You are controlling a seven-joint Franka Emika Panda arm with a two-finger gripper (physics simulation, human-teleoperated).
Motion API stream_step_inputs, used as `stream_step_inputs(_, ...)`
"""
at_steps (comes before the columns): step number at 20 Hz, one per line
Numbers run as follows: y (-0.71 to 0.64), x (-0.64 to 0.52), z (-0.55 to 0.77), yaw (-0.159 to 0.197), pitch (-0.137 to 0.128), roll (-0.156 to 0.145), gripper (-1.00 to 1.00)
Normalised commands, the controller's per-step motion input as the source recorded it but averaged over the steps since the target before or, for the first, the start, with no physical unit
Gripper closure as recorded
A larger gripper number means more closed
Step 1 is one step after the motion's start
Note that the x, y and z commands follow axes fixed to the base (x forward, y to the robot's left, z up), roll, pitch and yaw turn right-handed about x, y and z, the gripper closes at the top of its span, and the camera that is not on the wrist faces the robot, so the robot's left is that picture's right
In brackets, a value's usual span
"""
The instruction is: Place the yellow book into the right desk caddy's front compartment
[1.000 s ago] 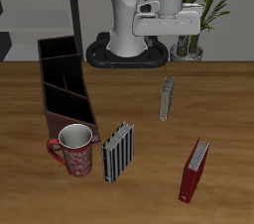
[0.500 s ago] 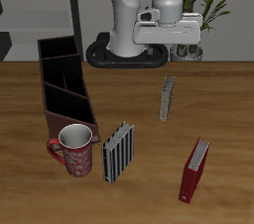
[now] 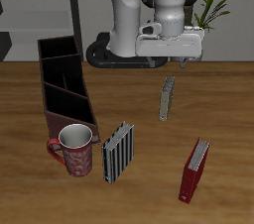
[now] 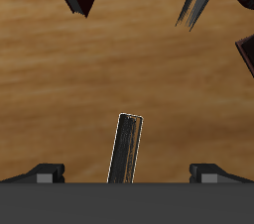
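Tool lowered — above upright yellow book

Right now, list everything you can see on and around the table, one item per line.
yellow book: one, dull yellowish-tan, standing upright near the table's middle, below the gripper; also seen in the wrist view.
right desk caddy: one, dark maroon-brown, long, divided into sections, running front to back.
red mug: one, red with a pale inside, at the caddy's front end.
striped book: one, black-and-white, upright beside the mug.
red book: one, dark red, upright near the table's front edge.
potted plant: one, green, behind the table.
table: one, wooden brown.
gripper: one, white arm, fingers open, above the yellow book, holding nothing.
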Motion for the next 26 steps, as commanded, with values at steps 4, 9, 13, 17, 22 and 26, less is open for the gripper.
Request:
stream_step_inputs(4,0.0,0.1,-0.19,0.007,-0.021,0.015,-1.0)
stream_step_inputs(9,-0.08,0.1,-0.17,-0.032,0.009,-0.022,-1.0)
stream_step_inputs(13,0.01,0.09,-0.23,0.003,0.02,0.004,-1.0)
stream_step_inputs(17,-0.02,0.07,-0.25,-0.013,0.021,-0.007,-1.0)
stream_step_inputs(22,0.03,0.03,-0.22,0.001,0.024,0.01,-1.0)
stream_step_inputs(26,0.05,0.03,-0.32,-0.016,0.049,0.003,-1.0)
